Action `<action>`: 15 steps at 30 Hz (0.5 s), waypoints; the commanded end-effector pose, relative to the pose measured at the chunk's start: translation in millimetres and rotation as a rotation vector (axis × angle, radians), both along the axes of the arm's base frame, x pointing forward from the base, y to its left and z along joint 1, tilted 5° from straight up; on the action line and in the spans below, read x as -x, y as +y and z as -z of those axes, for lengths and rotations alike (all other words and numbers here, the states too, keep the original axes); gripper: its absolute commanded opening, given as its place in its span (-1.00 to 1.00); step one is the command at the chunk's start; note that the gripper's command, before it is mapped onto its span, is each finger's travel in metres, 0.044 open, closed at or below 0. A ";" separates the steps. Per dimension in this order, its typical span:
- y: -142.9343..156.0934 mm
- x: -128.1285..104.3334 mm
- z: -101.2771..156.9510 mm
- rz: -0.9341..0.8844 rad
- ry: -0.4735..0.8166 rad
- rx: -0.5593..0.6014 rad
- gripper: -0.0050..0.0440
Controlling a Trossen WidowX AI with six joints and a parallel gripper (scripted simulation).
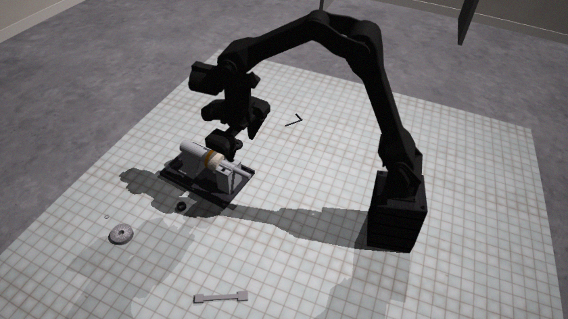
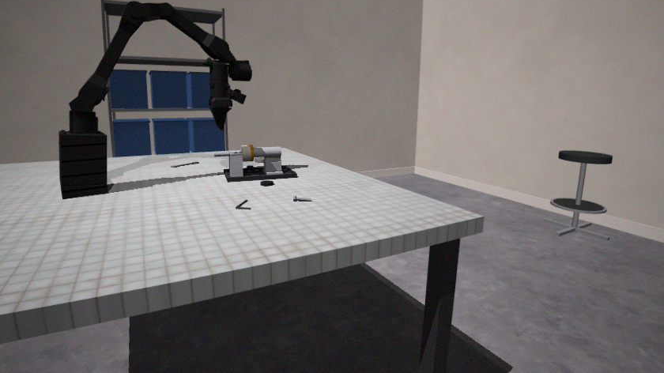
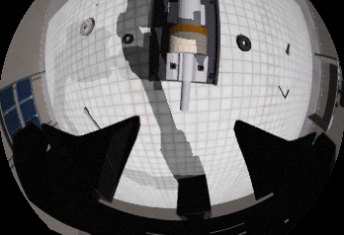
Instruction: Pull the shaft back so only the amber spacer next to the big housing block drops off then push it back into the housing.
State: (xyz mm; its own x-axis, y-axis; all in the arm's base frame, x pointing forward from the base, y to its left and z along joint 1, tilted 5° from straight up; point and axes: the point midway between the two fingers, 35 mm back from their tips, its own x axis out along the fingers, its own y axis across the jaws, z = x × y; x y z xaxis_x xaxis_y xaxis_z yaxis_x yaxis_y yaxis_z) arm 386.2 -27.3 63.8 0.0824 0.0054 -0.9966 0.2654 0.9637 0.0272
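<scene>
The fixture stands on a black base plate (image 1: 241, 181) (image 2: 288, 174) (image 3: 156, 39). The big housing block (image 1: 191, 147) (image 2: 270, 152) (image 3: 188, 0) holds the grey shaft (image 1: 234, 168) (image 2: 221, 154) (image 3: 187, 93). The amber spacer (image 1: 208, 155) (image 2: 250, 151) (image 3: 188, 31) sits on the shaft against the housing. A white spacer (image 1: 216, 160) (image 2: 244, 151) (image 3: 187, 44) sits beside it, before a small support block (image 1: 228, 181) (image 2: 235, 163) (image 3: 172, 66). My gripper (image 1: 237, 136) (image 2: 220, 121) (image 3: 190, 123) is open and empty. It hangs, fingers down, well above the shaft's free end and touches nothing.
Loose parts lie on the tiled table: a black washer (image 1: 180, 206) (image 2: 266, 183), a grey disc (image 1: 120, 232) (image 3: 87, 27), a flat bar (image 1: 220, 297) (image 2: 184, 164), an angled key (image 1: 294, 120) (image 2: 243, 208), a bolt (image 2: 302, 198). The arm's base (image 1: 397, 210) (image 2: 83, 163) stands apart from the fixture.
</scene>
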 end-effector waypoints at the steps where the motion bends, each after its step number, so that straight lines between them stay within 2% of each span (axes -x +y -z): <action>1: -0.6 -2.5 3.3 -0.061 -0.019 0.014 1.00; 4: -0.7 -9.3 15.3 -0.297 -0.090 0.075 1.00; 9: -0.5 -14.4 25.3 -0.554 -0.146 0.152 1.00; 11: -0.5 -14.4 25.3 -0.554 -0.146 0.152 1.00; 15: 0.0 -18.1 34.3 -0.814 -0.191 0.247 1.00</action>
State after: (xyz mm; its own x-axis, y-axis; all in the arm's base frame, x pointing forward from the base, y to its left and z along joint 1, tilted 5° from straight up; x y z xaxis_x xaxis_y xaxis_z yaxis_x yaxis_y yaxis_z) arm 404.7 -28.7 35.2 0.2702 -0.0627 -0.9608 -0.3581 0.9198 -0.1607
